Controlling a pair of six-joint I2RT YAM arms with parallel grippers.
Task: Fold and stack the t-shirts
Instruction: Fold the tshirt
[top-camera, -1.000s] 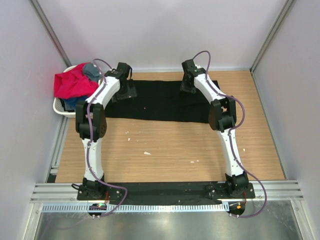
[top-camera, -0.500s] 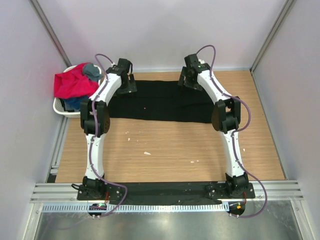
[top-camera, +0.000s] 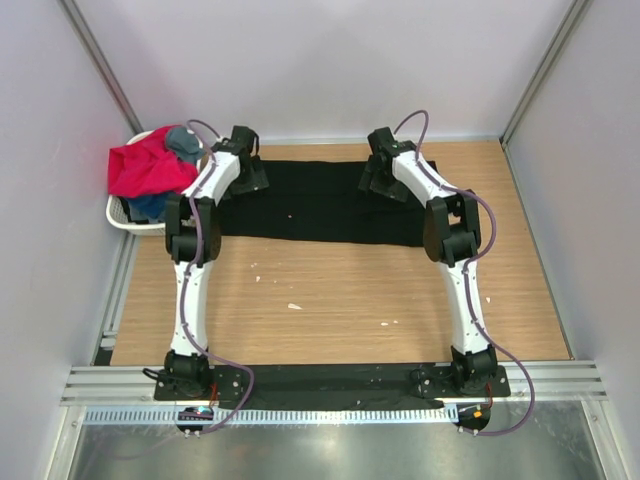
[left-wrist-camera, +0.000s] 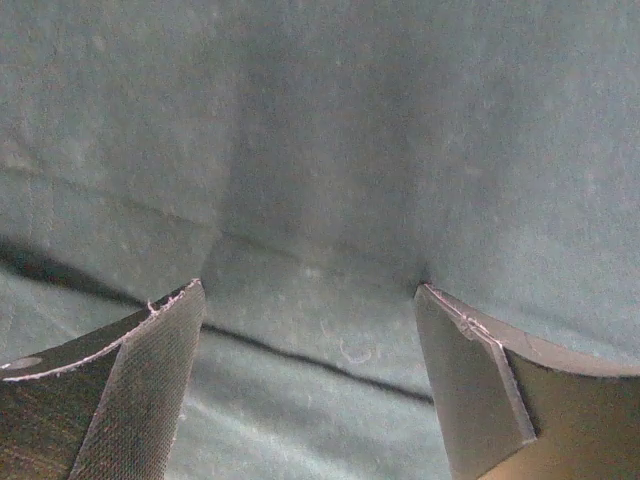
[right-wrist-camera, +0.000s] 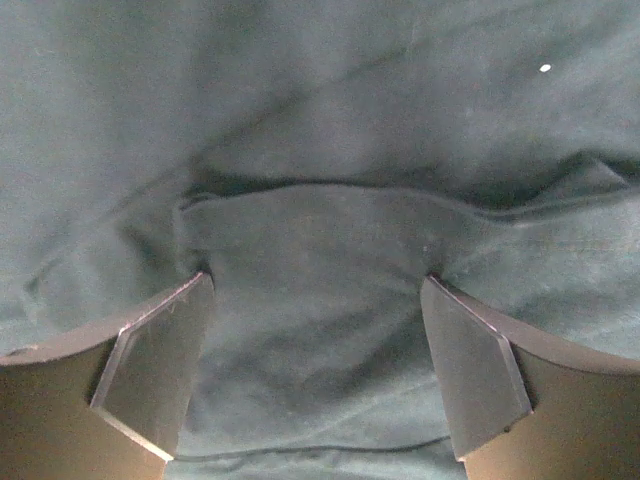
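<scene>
A large black t-shirt (top-camera: 320, 205) lies spread flat across the far half of the wooden table, folded into a wide band. My left gripper (top-camera: 250, 176) rests over its far left part and my right gripper (top-camera: 382, 180) over its far right part. In the left wrist view the left gripper (left-wrist-camera: 310, 330) stands open, fingertips pressed down on flat dark cloth (left-wrist-camera: 330, 150) beside a seam. The right gripper (right-wrist-camera: 315, 330) is open too, its fingers straddling a small raised fold of the cloth (right-wrist-camera: 310, 250). Red-pink (top-camera: 145, 168), grey (top-camera: 183, 140) and blue t-shirts are piled at the left.
A white laundry basket (top-camera: 118, 212) holding the other shirts stands off the table's far left corner. Small white scraps (top-camera: 294, 306) lie on the bare wood (top-camera: 340, 300) in front of the black shirt. Grey walls close in on both sides and the back.
The right gripper has opened and let go of the cloth. Both grippers have shifted a little over the shirt's far edge, the left one toward the left end.
</scene>
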